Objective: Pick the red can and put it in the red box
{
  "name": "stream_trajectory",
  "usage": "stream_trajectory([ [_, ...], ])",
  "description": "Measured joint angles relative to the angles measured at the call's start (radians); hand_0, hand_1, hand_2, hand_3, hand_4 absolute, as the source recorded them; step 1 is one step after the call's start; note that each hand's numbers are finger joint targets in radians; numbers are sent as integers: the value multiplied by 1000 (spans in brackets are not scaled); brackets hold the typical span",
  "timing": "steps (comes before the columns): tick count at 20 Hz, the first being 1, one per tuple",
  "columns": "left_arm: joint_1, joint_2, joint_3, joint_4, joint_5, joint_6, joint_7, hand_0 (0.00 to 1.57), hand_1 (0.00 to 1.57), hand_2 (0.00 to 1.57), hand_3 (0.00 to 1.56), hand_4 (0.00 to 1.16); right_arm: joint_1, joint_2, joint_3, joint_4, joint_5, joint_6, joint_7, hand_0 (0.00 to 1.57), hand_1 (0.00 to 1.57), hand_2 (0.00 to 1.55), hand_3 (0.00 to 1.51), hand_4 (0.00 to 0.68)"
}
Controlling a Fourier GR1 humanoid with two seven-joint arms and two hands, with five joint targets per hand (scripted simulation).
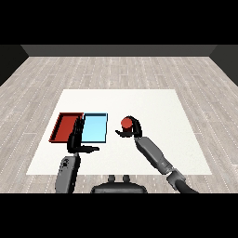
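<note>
The red can (126, 122) stands upright right of the light blue tray, near the table's middle. My right hand (135, 129) is curled round it, fingers against its right side and the thumb reaching under its left side; the can's lower part is hidden by the hand. The red tray (64, 126) lies at the left, side by side with the light blue tray (96, 128). My left hand (76, 140) hovers over the near edge where the two trays meet, fingers straight and thumb pointing right, holding nothing.
The white table (153, 107) stretches wide behind and to the right of the can. Both trays hold nothing. My left forearm (68, 173) comes in at the table's front left edge.
</note>
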Motion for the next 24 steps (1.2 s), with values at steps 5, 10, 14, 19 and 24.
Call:
stream_trajectory([
  [5, -3, -18, -60, -11, -18, 29, 45, 0, 0, 0, 0, 0, 38, -24, -27, -159, 50, -8, 66, 1448, 1448, 1431, 1385, 654],
  [10, -18, -22, -87, -9, -20, 46, 79, 0, 0, 0, 0, 0, 96, -1, -38, -297, 143, -34, 149, 1448, 1448, 1431, 1385, 654],
  [14, -64, -25, -170, 26, -19, 124, 117, 0, 0, 0, 0, 0, 119, 19, -44, -360, 193, -47, 200, 1445, 1445, 1425, 1381, 655],
  [19, -103, -26, -262, 107, 15, 187, 99, 0, 0, 0, 0, 0, 135, 61, -80, -367, 223, -21, 197, 1453, 1453, 1447, 1398, 661],
  [24, -167, -26, -302, 204, 61, 224, 100, 0, 0, 0, 0, 0, 176, 83, -84, -414, 258, 1, 214, 1457, 1457, 1450, 1391, 632],
])
